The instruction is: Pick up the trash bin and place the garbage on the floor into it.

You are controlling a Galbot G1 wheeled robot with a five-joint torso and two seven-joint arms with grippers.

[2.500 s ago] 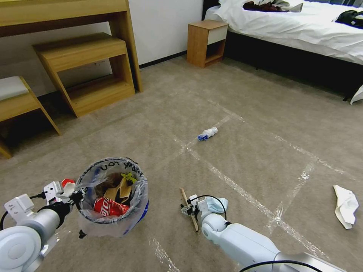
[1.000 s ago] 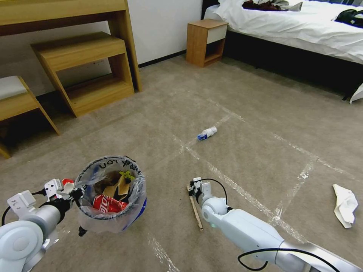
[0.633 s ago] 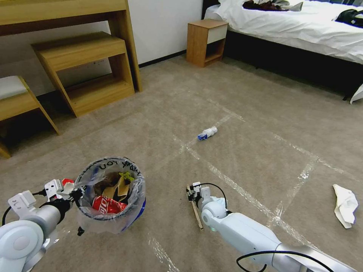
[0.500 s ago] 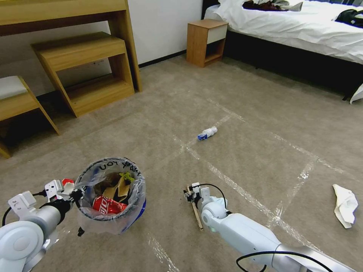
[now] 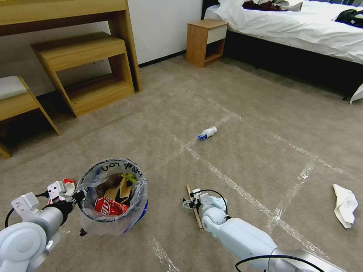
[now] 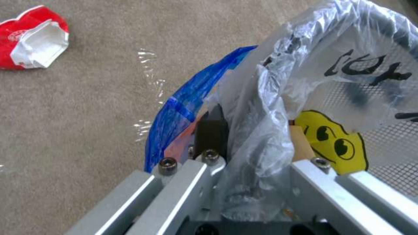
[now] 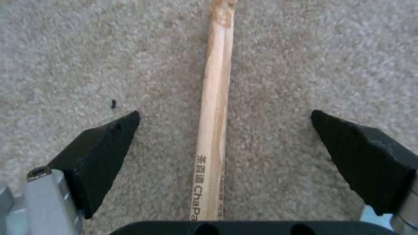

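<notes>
The left hand (image 5: pixel 77 196) is clamped on the rim of the trash bin (image 5: pixel 113 198), one finger (image 6: pixel 211 133) inside the clear liner, and holds it just above the floor (image 5: pixel 245 151) at the robot's left. In the bin already lie a crushed red can (image 5: pixel 107 206) and a crumpled brown paper bag (image 5: pixel 120 189), so part of the garbage is cleared, by my reading somewhat under half. Left on the carpet are a red wrapper (image 6: pixel 32 39) just beside the left wrist, a wooden stick (image 7: pixel 213 130), a light-blue mask (image 5: pixel 218 202) close by the right wrist, a white-blue bottle (image 5: pixel 207 133) farther out on a tape line (image 5: pixel 242 192), and a white tissue (image 5: pixel 346 206) well apart toward the right.

The right hand (image 5: pixel 189 203) is spread open and set low over the stick, which lies between its two black fingertips (image 7: pixel 104 143), touched by neither. The stick looks to be the piece in hand now, not yet gripped.

Against the picture from half a second ago, the right hand has slid a little nearer the robot along the stick, and the mask peeks out beside its wrist again. The bin sits a shade lower in the head view, its load unchanged. The bottle and tissue lie where they did.
</notes>
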